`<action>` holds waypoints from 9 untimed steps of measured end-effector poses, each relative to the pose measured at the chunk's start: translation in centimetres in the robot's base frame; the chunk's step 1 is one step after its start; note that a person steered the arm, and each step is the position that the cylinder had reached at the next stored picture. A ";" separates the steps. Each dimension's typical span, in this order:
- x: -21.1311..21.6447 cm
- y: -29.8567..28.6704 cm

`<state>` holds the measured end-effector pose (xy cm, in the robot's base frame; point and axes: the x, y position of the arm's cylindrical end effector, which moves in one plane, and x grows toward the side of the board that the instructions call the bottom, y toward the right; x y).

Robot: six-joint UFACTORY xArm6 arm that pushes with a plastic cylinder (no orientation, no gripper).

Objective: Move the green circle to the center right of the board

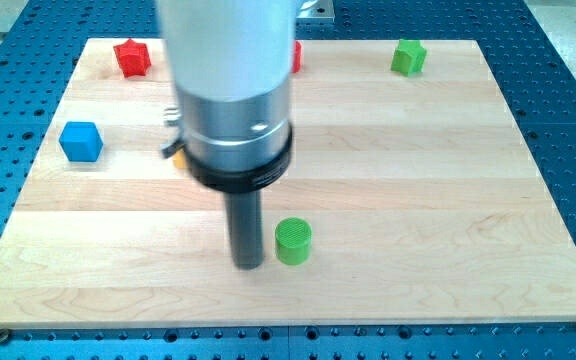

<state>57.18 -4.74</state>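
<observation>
The green circle (292,241), a short green cylinder, sits on the wooden board (418,180) a little below the middle. My tip (248,265) rests on the board just to the view's left of it, nearly touching its side. The arm's white and grey body rises above the tip and hides part of the board's upper middle.
A green block (407,57) sits near the top right. A red star-shaped block (132,57) is at the top left, and another red block (295,56) peeks out beside the arm. A blue cube (81,141) lies at the left. A yellow-orange piece (176,153) shows behind the arm.
</observation>
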 end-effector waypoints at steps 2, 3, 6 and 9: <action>-2.1 12.5; -5.4 16.7; -2.5 8.4; -5.9 6.6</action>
<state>51.25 1.86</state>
